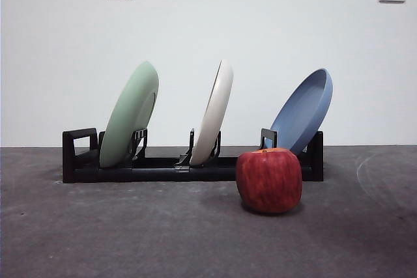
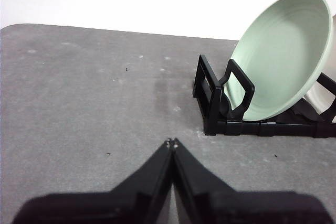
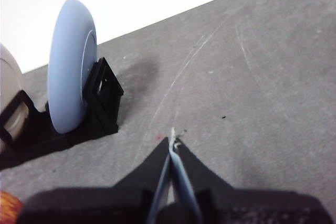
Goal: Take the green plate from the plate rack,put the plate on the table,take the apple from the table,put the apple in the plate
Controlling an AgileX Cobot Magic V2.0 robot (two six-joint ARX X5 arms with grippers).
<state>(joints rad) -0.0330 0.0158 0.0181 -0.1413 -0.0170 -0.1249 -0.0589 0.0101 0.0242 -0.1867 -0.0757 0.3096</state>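
The left end effector [image 2: 171, 142] is pressed together, empty, above bare counter [image 2: 94, 103]; ahead of it the green plate [image 2: 281, 56] leans in the plate rack [image 2: 220, 98]; the right end effector [image 3: 172, 141] is likewise pinched closed and empty, the blue plate [image 3: 68, 66] ahead, the apple [image 1: 269, 180] near it on the counter.

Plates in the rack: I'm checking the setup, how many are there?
3, all leaning in the long black slotted rack: the pale sage green plate at the left end in the front view, the cream-white plate mid-rack, the blue plate at the right end.
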